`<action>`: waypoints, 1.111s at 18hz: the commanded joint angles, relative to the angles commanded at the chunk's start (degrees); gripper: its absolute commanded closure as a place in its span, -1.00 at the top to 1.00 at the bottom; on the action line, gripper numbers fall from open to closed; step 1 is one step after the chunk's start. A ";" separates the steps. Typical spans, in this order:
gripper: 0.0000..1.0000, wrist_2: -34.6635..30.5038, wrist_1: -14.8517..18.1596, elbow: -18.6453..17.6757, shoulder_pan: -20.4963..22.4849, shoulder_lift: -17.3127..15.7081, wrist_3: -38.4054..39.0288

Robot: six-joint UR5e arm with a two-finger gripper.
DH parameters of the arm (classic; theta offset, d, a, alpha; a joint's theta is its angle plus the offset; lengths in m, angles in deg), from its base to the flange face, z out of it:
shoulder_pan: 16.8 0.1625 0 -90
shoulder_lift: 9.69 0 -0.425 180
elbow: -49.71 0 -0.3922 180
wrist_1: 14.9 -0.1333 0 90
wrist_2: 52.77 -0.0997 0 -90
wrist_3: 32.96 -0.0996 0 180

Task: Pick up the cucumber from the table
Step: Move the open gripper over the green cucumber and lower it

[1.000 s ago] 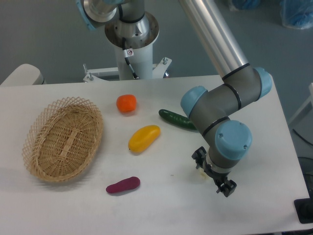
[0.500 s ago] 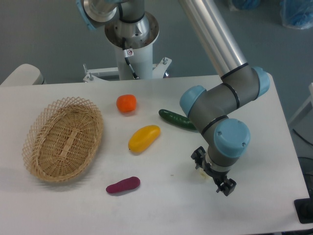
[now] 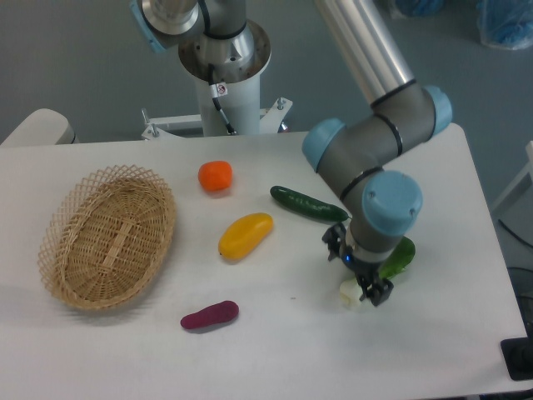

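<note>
One gripper [image 3: 358, 268]: fingers spread apart, holding nothing.
Cucumber [image 3: 307, 204]: on table [image 3: 275, 350], up-left of fingertips, apart.

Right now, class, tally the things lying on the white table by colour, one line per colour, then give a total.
Green: 2, cucumber and leafy vegetable
Orange: 1, round fruit
Yellow: 1, long fruit
Purple: 1, small piece
Tan: 1, wicker basket
Total: 6
</note>
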 joint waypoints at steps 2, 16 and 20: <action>1.00 -0.09 0.00 -1.59 1.05 -1.06 -3.52; 1.00 -4.75 0.35 -6.51 1.14 -3.61 -12.23; 1.00 -4.48 -0.26 -9.67 2.02 -4.58 -15.22</action>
